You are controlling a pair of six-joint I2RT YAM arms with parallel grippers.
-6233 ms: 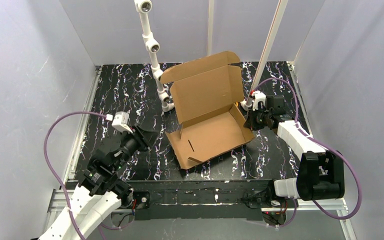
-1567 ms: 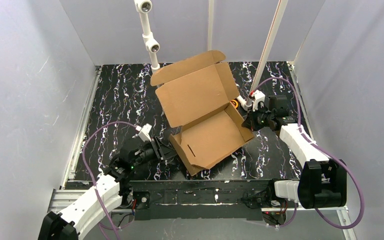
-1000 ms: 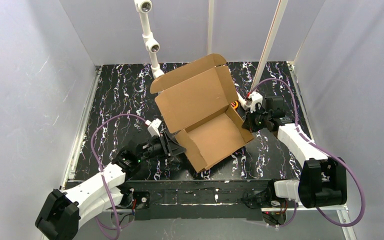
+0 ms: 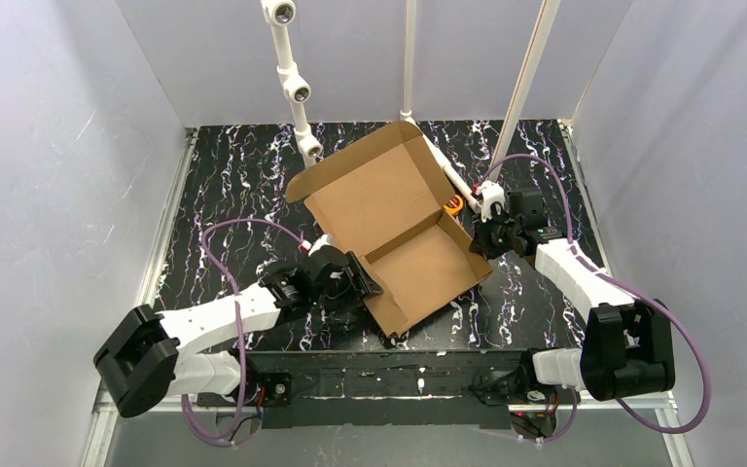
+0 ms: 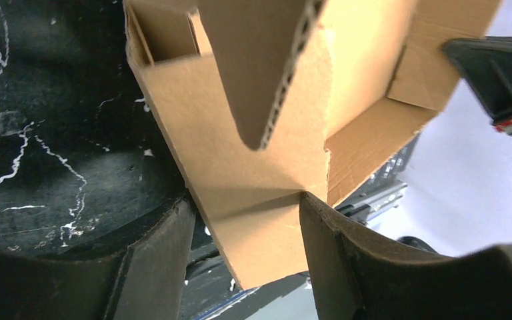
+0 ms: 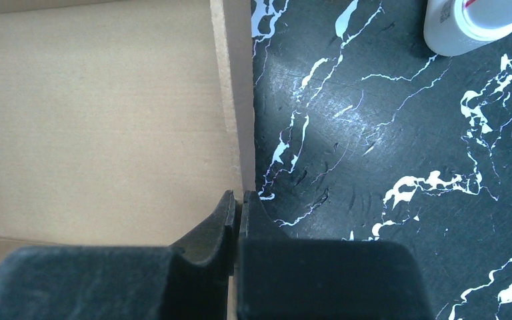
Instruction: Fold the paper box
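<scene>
The paper box (image 4: 418, 268) is brown cardboard and stands open mid-table, its lid (image 4: 370, 199) raised at the back. My left gripper (image 4: 360, 282) is at the box's near-left corner. In the left wrist view its jaws stand wide apart (image 5: 245, 202), with a cardboard wall panel (image 5: 260, 167) between them that touches the right finger (image 5: 347, 267). My right gripper (image 4: 481, 236) is shut on the box's right side wall. In the right wrist view the fingers (image 6: 239, 200) pinch the wall's edge beside the box floor (image 6: 107, 120).
The table (image 4: 233, 185) is black with white veins. White camera poles stand at the back (image 4: 297, 92), (image 4: 409, 58) and at the right (image 4: 525, 88). An orange item (image 4: 454, 203) lies behind the box. A white pole foot (image 6: 470, 20) is near my right gripper. A metal rail (image 4: 399, 375) runs along the front.
</scene>
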